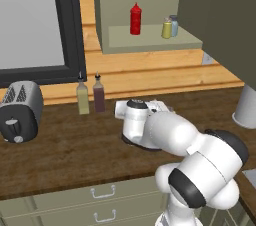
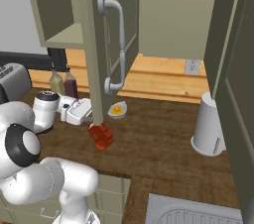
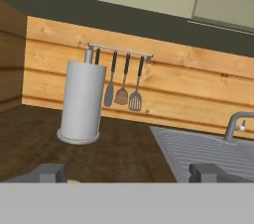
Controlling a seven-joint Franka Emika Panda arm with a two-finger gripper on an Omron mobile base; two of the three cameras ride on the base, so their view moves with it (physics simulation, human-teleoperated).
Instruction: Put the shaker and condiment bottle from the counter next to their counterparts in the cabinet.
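Wide-open claw (image 3: 129, 172) holds nothing, low over the dark wood counter (image 1: 60, 155). Condiment bottle (image 2: 101, 136) stands near the counter's middle. Shaker (image 1: 166, 28) sits at the cabinet (image 1: 150, 40) shelf's right end, touching the blue-grey shaker (image 1: 174, 25).

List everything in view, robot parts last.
squat bottle: 1, red, on the counter
yellow shaker: 1, yellow, cabinet shelf, beside the blue-grey shaker
blue-grey shaker: 1, blue-grey, same shelf
squeeze bottle: 1, red, shelf, left of the shakers
yellowish bottle: 1, black spout, counter by the wall
maroon bottle: 1, black spout, beside the yellowish one
toaster: 1, silver, counter's left end
bowl: 1, pale, yellow inside, counter
paper roll: 1, white, counter, right
utensils: at least 3, dark handles, on a wall rail
sink: 1, grey, beside the roll
arm: 1, white
claw: 1, dark tips, open, empty
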